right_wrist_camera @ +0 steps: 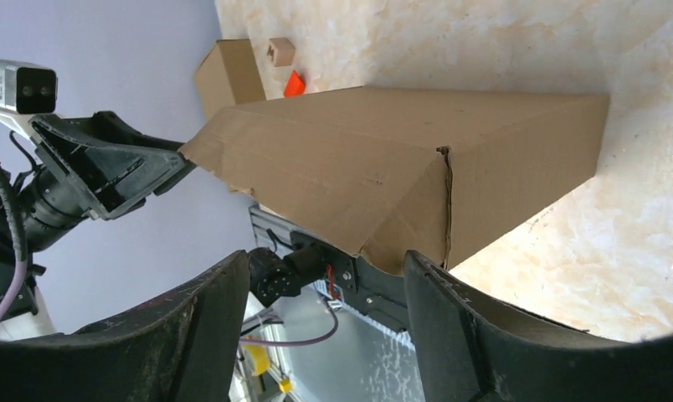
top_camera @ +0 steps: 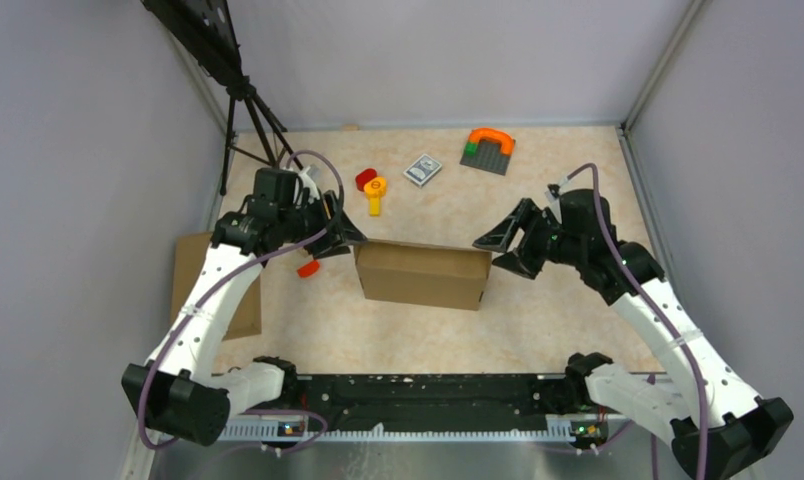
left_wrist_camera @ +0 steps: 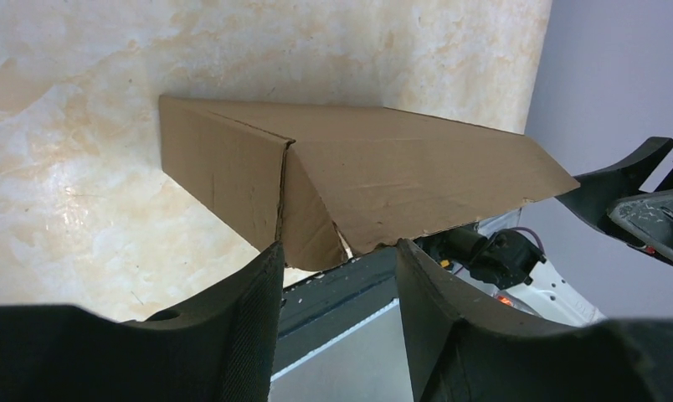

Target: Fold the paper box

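1. Left fingers (left_wrist_camera: 233,327) fill the bottom of the left wrist view. They stand partly apart with nothing clamped between them, and the paper box (left_wrist_camera: 383,176) has its lower end corner just above their gap.
2. Right fingers (right_wrist_camera: 475,335) show the same in the right wrist view: moderately wide and holding nothing. The box's other end corner sits just beyond the gap, beside one fingertip.
3. Seen from above, the box lies on the table (top_camera: 538,180) at mid-width. It is part folded, with its lid flap still open and its long axis running left to right.
4. Each short end faces one arm, with the left fingers at the far left corner and the right fingers at the far right corner. The box is bracketed between them.
5. Neither arm looks clearly nearer. I judge the coming move to be an inward press or pinch along the long axis, at both ends together.
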